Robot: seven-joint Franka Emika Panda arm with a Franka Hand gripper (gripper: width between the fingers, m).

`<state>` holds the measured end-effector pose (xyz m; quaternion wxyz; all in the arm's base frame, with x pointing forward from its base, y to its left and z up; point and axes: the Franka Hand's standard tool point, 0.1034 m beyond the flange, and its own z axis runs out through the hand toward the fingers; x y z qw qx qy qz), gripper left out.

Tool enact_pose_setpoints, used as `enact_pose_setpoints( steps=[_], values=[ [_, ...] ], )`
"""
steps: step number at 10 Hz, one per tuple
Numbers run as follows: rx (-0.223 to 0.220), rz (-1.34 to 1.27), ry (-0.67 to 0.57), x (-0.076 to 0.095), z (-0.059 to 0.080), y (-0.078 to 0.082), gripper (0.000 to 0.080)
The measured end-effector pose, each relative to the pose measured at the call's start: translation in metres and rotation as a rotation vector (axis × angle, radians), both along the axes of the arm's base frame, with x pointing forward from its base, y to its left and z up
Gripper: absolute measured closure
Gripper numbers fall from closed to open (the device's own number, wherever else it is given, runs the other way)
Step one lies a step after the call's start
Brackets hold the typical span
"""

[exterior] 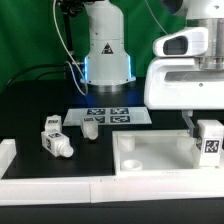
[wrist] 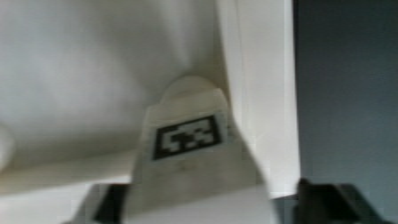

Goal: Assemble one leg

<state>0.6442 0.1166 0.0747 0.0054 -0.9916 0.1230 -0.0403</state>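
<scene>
My gripper [exterior: 203,132] is at the exterior view's right, closing on a white leg [exterior: 211,141] with a black-and-white tag on its face. The leg is upright over the right near corner of the wide white tray-like board [exterior: 150,160]. In the wrist view the leg [wrist: 192,140] runs out from between the dark fingers [wrist: 111,205], tag toward the camera, with my gripper [wrist: 214,208] closing on its sides and the board's wall [wrist: 249,50] behind it. I cannot tell whether the leg's tip touches the board.
Two loose legs [exterior: 53,125] [exterior: 58,144] lie at the exterior view's left, a third [exterior: 90,128] near the middle. The marker board [exterior: 108,114] lies in front of the robot base [exterior: 105,60]. A low white wall [exterior: 60,190] runs along the front.
</scene>
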Motion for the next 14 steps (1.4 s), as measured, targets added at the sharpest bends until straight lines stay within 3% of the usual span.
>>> enact_pose_setpoints(
  steps=[4, 7, 9, 12, 13, 14],
  values=[
    [0.021, -0.567, -0.002, -0.0018, -0.0024, -0.0034, 0.0511],
    [0.137, -1.093, 0.053, -0.0022, -0.0037, -0.0081, 0.0511],
    [0.171, -1.29, 0.074, -0.003, -0.004, -0.0073, 0.0511],
    [0.166, -1.212, 0.07, -0.0031, -0.0045, -0.0065, 0.0505],
    [0.158, -1.027, 0.068, -0.004, -0.0053, -0.0048, 0.0295],
    [0.149, -0.816, 0.066, -0.0048, -0.0057, -0.0055, 0.0295]
  ],
)
